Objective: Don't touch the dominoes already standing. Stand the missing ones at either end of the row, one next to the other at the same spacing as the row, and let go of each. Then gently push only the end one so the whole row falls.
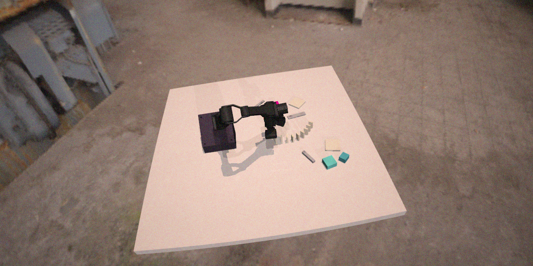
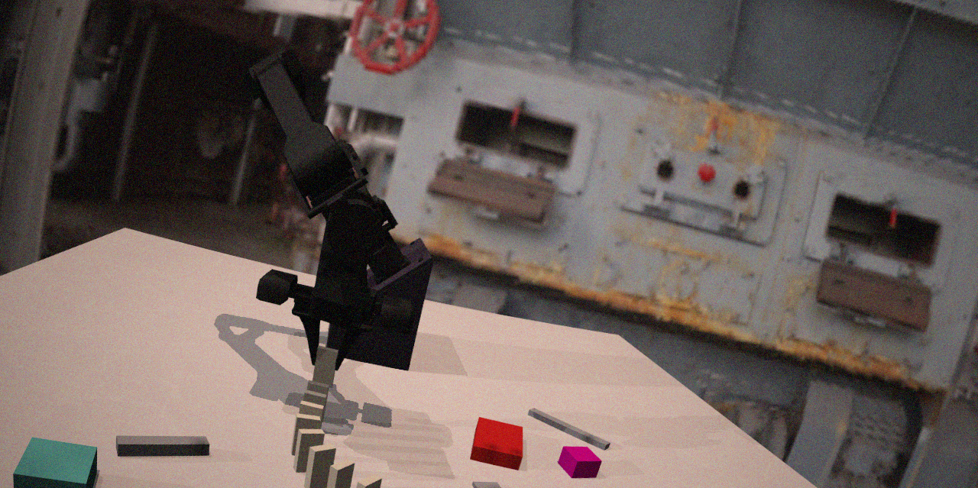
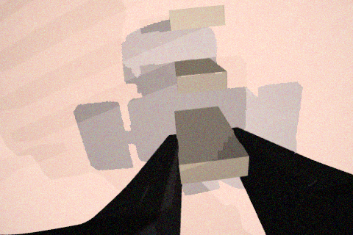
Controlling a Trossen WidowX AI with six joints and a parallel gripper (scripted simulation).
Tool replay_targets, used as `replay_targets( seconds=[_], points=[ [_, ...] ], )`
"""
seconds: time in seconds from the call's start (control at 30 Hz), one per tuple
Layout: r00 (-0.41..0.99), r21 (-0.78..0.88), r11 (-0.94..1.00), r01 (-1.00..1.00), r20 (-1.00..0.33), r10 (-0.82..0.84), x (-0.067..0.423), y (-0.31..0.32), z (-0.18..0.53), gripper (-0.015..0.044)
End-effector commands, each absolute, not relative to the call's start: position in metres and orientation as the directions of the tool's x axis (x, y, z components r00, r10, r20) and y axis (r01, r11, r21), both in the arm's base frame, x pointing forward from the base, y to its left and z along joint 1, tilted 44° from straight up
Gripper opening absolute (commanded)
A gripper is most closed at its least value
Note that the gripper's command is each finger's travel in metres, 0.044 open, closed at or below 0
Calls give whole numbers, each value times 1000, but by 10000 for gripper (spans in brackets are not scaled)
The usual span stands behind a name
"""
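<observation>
My gripper (image 2: 326, 357) (image 3: 203, 139) is shut on a beige domino (image 2: 325, 370) (image 3: 214, 170), held upright at the row's end nearest my base. In the wrist view the held domino is in line with the row, with a gap to the nearest standing domino (image 3: 201, 82). Its lower end is close to the table; whether it touches cannot be told. Another standing domino (image 3: 197, 17) is farther up that view. The curved row of several standing dominoes (image 1: 297, 137) (image 2: 319, 464) bends away from the arm. In the top view the fingertips are hidden by the gripper body.
Grey bars (image 1: 296, 115) (image 1: 308, 156) (image 2: 163, 446) lie on both sides of the row. A red block (image 2: 497, 442) and a magenta block (image 2: 580, 461) lie on one side. A teal block (image 1: 329, 162) (image 2: 56, 464), a dark teal cube (image 1: 344, 157) and flat cream tiles (image 1: 332, 144) (image 1: 297, 102) lie farther out.
</observation>
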State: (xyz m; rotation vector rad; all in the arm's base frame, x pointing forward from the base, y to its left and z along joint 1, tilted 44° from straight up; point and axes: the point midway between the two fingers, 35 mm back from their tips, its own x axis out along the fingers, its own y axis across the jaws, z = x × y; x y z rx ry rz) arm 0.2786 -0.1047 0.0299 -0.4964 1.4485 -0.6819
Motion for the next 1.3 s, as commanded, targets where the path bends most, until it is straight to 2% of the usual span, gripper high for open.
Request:
replay_targets(
  seconds=[0.0, 0.53, 0.97, 1.1, 1.27],
  points=[
    [-16, -692, 714, 109, -719, -695, 272, -121, 14, 107],
    [-17, -696, 710, 109, -715, -699, 268, -130, 6, 107],
    [-17, -696, 710, 109, -715, -699, 268, -130, 6, 440],
    [-16, -693, 713, 109, -719, -695, 271, -123, 12, 440],
    [-15, -683, 722, 113, -728, -686, 278, -64, 68, 440]
  ],
)
